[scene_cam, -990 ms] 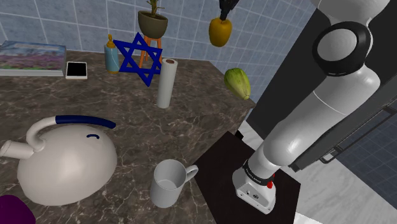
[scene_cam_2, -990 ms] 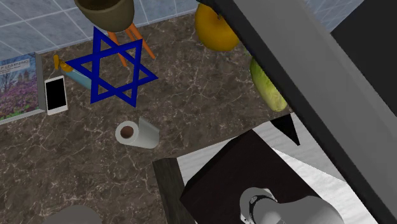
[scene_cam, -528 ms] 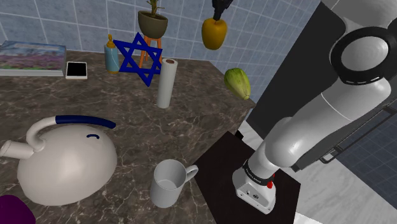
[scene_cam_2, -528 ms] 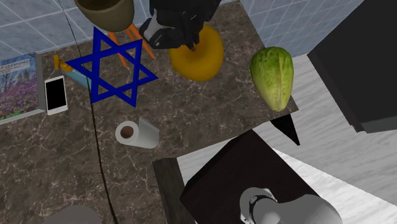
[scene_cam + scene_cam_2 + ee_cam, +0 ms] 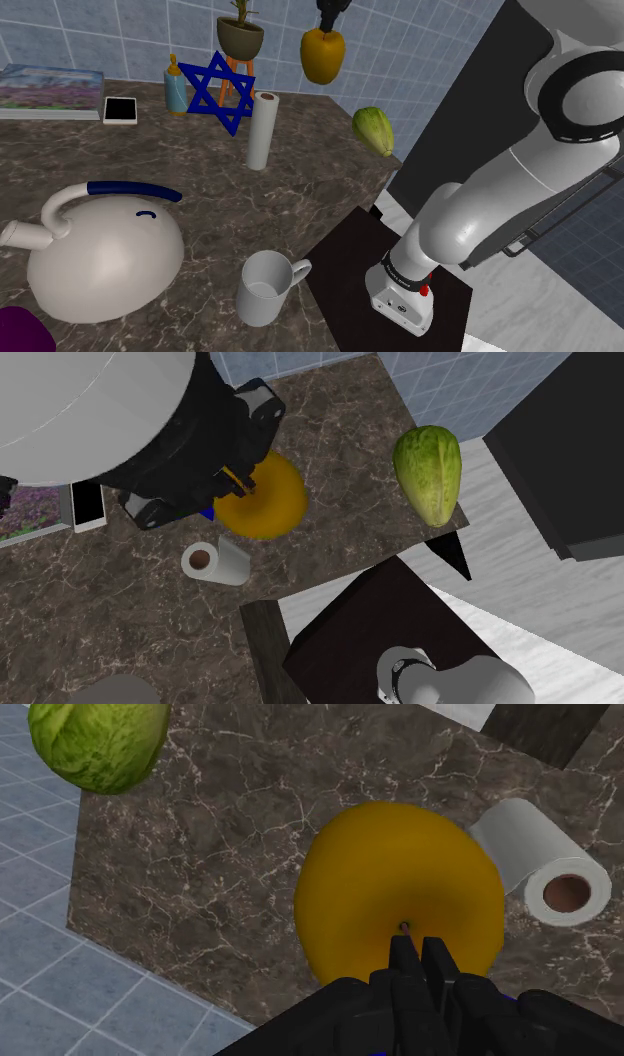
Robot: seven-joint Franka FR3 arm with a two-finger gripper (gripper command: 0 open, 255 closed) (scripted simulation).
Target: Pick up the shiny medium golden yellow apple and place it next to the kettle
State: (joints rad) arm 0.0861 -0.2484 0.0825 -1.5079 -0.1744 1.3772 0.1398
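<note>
The apple [image 5: 322, 55] is lifted, clenched at its top by the hand [image 5: 328, 24] high over the far part of the surface [image 5: 310, 200]; the carry to the kettle [image 5: 100, 255] is not yet made; the pinch, seemingly on the stem, is shown by the wrist view, the kettle at the near left by the shoulder view.

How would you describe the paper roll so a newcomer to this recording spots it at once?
Start at the dark marbled counter and find the big white kettle at its near end in the shoulder view. Farther back, beside the blue star, stands the paper roll: the only tall, slim white cylinder, brown at its core.
</note>
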